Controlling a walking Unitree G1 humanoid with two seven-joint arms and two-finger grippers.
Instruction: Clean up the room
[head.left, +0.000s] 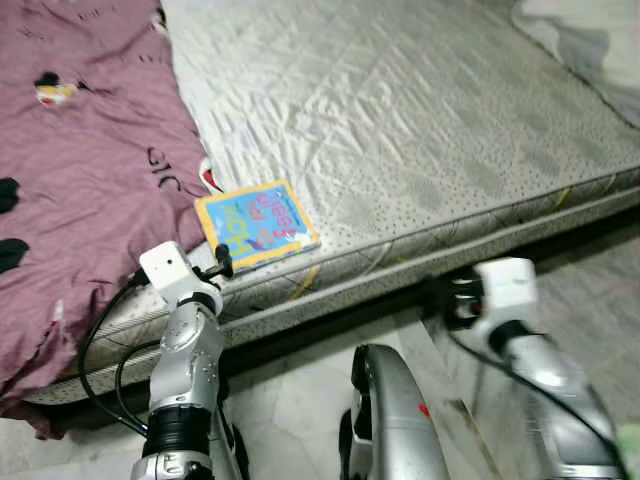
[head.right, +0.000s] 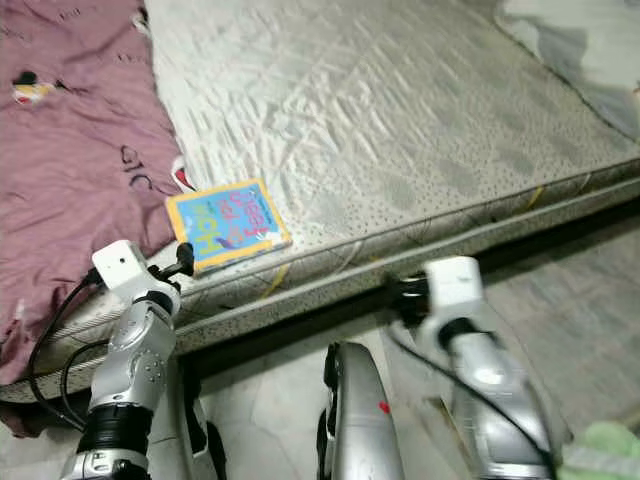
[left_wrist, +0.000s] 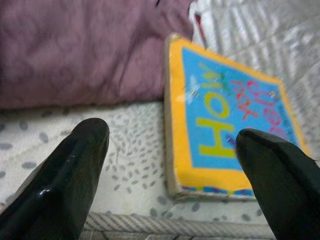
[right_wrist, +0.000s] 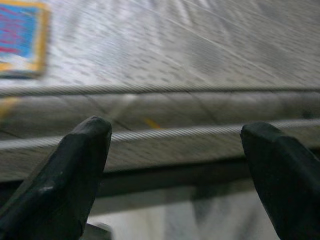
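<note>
Across the grey quilted mattress (head.left: 420, 130), a yellow-bordered blue picture book (head.left: 258, 224) lies flat near the front edge beside a rumpled mauve blanket (head.left: 80, 160), with the left gripper (left_wrist: 170, 165) spread apart just before it and the right gripper (right_wrist: 175, 170) likewise parted, facing the mattress side.

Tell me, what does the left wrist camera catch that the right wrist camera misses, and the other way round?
Left wrist view: the maroon blanket, and the book's cover close up, reading "How". Right wrist view: the mattress's front edge, the dark gap under it and pale floor. Both show the yellow-bordered book lying on the grey mattress, and a pair of open black fingers: the left gripper close to the book, the right gripper higher, facing the mattress side.
</note>
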